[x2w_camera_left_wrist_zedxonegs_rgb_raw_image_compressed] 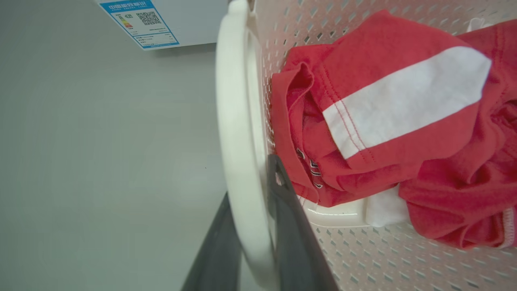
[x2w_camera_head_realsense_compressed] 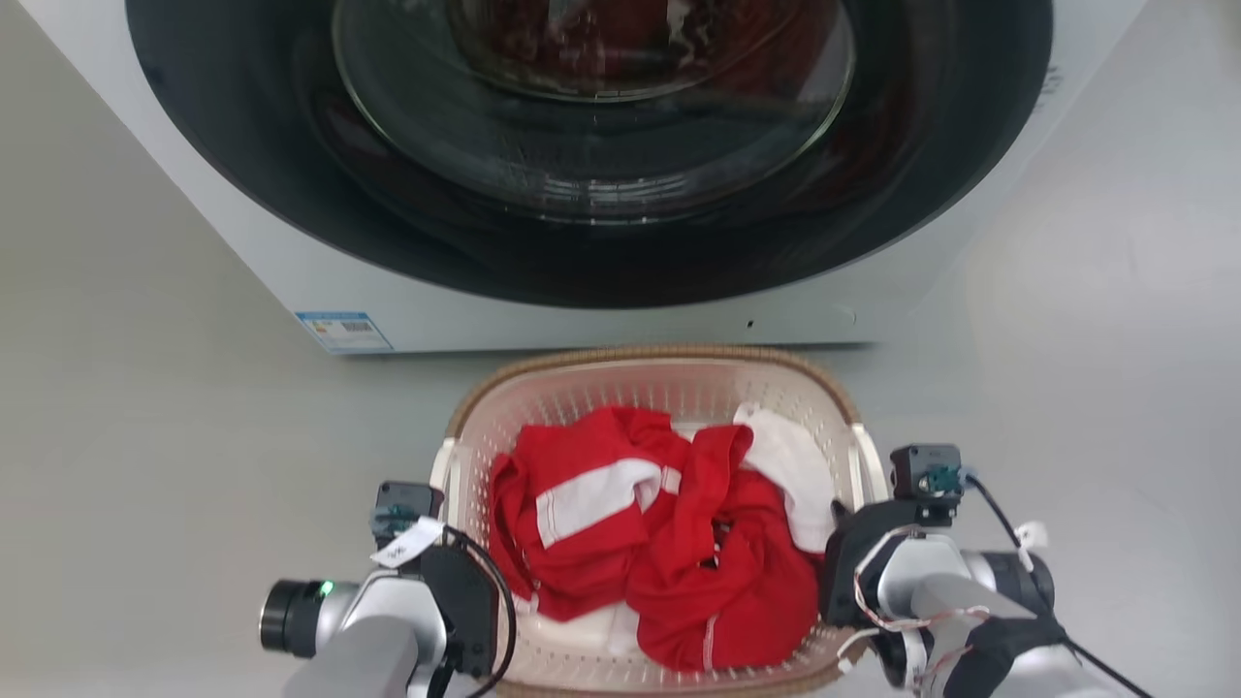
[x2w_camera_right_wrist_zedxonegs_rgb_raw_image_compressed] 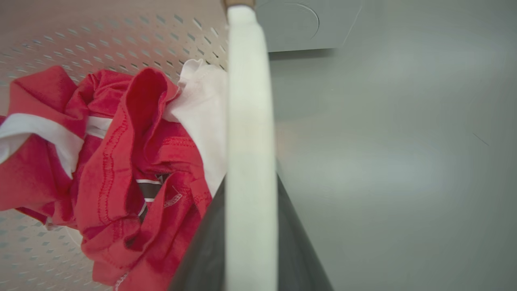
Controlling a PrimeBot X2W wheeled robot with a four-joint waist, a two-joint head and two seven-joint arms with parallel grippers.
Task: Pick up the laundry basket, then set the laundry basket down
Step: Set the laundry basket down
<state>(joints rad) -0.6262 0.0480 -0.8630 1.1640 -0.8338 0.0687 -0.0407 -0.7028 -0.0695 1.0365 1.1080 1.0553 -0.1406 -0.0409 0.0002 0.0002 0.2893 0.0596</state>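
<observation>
Gripping both side handles at the moment: the left hand (x2w_camera_left_wrist_zedxonegs_rgb_raw_image_compressed: 250, 182) has one dark finger on each side of the white left handle (x2w_camera_left_wrist_zedxonegs_rgb_raw_image_compressed: 238, 121) and is clamped on it. The right hand (x2w_camera_right_wrist_zedxonegs_rgb_raw_image_compressed: 250, 180) pinches the right handle (x2w_camera_right_wrist_zedxonegs_rgb_raw_image_compressed: 248, 101) the same way. The laundry basket (x2w_camera_head_realsense_compressed: 679, 388) hangs or sits between the two arms over the grey floor (x2w_camera_head_realsense_compressed: 145, 436), honestly can't tell if it's touching. Inside is a bunched red shirt (x2w_camera_head_realsense_compressed: 698, 582) with a white stripe, plus a white garment (x2w_camera_head_realsense_compressed: 790, 465) toward the right. Right past the basket's far rim is the washing machine (x2w_camera_head_realsense_compressed: 291, 262), its dark round door (x2w_camera_head_realsense_compressed: 591, 145) showing red in the glass, blue label (x2w_camera_head_realsense_compressed: 344, 332) near its bottom edge
</observation>
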